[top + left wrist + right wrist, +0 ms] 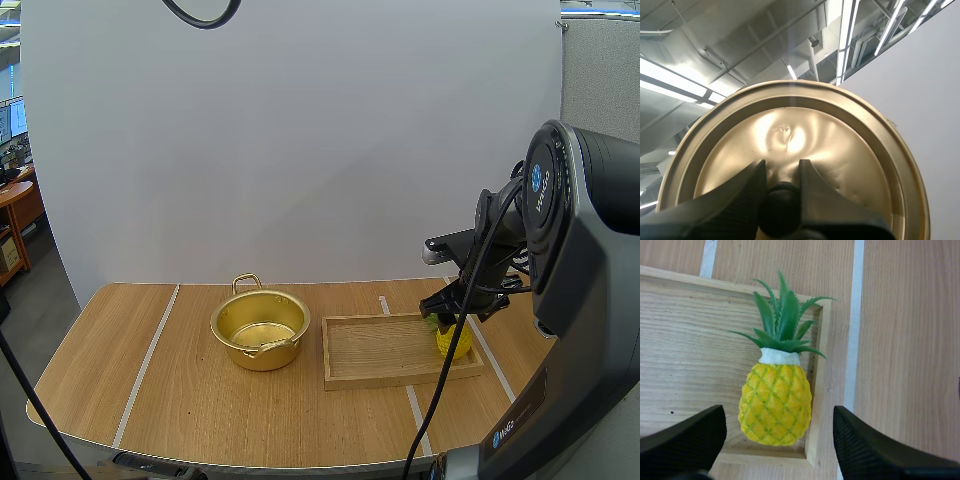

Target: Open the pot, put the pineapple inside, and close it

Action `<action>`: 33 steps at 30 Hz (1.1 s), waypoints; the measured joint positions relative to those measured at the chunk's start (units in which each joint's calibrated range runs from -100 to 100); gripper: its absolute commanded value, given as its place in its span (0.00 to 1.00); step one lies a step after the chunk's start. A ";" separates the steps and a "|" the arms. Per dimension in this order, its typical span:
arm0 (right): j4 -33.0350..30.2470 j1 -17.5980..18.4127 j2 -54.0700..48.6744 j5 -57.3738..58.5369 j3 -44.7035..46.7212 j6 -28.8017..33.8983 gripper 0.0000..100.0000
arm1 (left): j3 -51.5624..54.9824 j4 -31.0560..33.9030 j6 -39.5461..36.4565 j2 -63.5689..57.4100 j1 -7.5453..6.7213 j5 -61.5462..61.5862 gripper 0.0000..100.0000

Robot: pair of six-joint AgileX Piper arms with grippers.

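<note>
Right gripper spread apart directly above pineapple, jaws straddling its width; left gripper clamped on lid.

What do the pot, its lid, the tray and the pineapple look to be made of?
Round gold-coloured pot: likely thin metal, glossy; bright reflections inside.
Round gold lid: same shiny metal, glare across it.
Shallow rectangular tray: pale matte wood, grain visible.
Small yellow pineapple: probably moulded plastic or rubber; even colour, stiff green leaves.
</note>
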 measured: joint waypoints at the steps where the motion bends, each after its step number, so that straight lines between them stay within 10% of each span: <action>1: 0.00 0.00 0.12 0.00 0.00 0.00 1.00 | 0.00 0.00 0.00 0.00 0.00 0.00 0.00; 33: 2.25 0.00 12.46 -7.36 0.00 -1.82 1.00 | 0.00 0.00 0.00 0.00 0.00 0.00 0.00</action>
